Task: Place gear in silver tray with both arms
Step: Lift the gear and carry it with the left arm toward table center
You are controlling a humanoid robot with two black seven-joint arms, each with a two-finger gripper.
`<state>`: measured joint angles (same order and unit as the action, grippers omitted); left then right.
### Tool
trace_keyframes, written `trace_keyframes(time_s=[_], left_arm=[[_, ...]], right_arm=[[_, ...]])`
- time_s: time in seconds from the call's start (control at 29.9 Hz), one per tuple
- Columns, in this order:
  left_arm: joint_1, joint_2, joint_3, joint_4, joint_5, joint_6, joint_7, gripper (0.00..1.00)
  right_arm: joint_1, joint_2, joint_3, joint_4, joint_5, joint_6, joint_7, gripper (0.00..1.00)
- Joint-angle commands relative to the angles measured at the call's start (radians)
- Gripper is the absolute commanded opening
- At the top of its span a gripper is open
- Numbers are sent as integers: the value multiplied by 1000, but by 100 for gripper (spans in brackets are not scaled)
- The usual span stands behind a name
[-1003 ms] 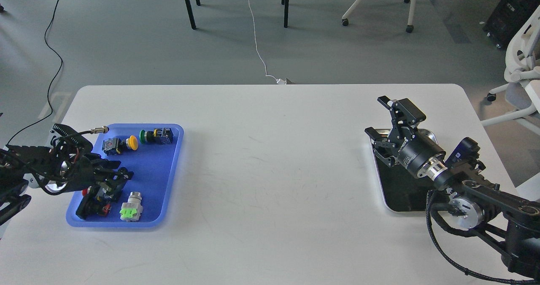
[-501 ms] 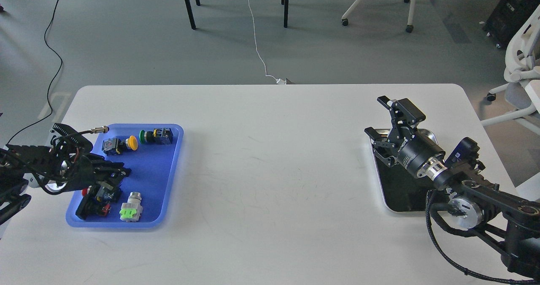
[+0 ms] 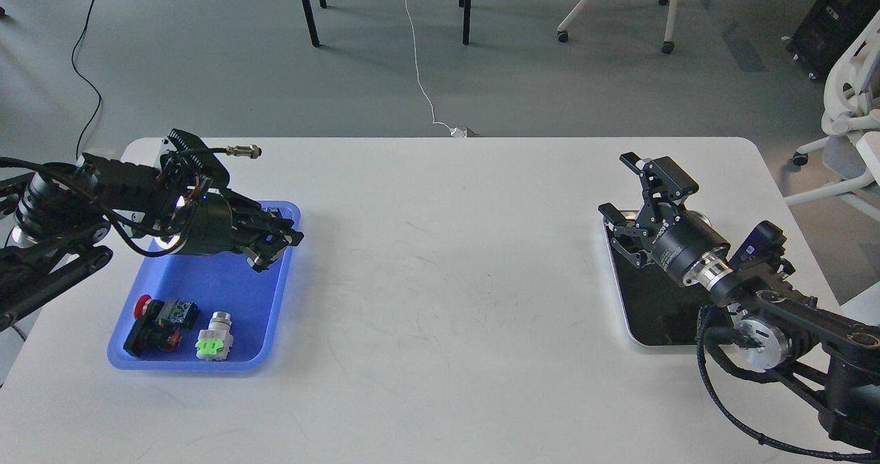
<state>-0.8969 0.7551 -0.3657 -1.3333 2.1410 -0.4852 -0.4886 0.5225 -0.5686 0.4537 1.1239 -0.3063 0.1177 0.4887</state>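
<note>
Two hands: left hand over blue tray, grip unclear; right hand spread above silver tray

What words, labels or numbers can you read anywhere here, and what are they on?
None can be read.
Right gripper: a faint pale mark on its black body, too small and blurred to read.
Left gripper: no text visible.
Push-button parts in the blue tray: any labels are too small to read.

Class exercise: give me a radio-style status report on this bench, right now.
Left end effector over blue tray, grip state unclear. Right end effector open above silver tray. Silver tray shows no parts. Table between trays unobstructed.
</note>
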Motion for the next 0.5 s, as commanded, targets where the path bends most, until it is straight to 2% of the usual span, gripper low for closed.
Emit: trace_keyframes(time_s=[0.0, 0.3, 0.47], left_arm=[[-56, -139, 8, 9, 8, -4, 0, 18], [-158, -503, 149, 274, 41, -4, 0, 18], [-172, -652, 171, 390, 41, -4, 0, 18]], right_arm=[[-4, -11, 19, -22, 10, -1, 0, 97], [-4, -20, 49, -61, 141, 6, 0, 97], [-10, -20, 53, -62, 150, 11, 0, 97]])
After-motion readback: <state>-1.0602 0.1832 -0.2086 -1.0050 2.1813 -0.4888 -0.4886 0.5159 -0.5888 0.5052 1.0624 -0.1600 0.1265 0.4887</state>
